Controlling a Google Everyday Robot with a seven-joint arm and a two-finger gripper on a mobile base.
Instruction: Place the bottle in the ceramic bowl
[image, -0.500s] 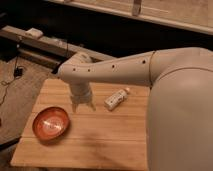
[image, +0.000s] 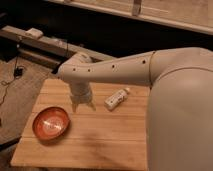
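Observation:
The bottle (image: 116, 99), small and white, lies on its side on the wooden table (image: 100, 145), its narrow cap end pointing to the back right. The ceramic bowl (image: 51, 123), orange-red and shallow, sits near the table's left edge with nothing in it. My gripper (image: 83, 105) hangs from the white arm, pointing down over the table between the two. It is just left of the bottle and up and to the right of the bowl. Its fingers stand apart with nothing between them.
The arm's bulky white body (image: 180, 110) fills the right side and hides that part of the table. Behind the table runs a dark ledge (image: 45, 45) with a small white object and cables. Carpet lies to the left.
The gripper has stayed still over the table. The bottle and the bowl have not moved.

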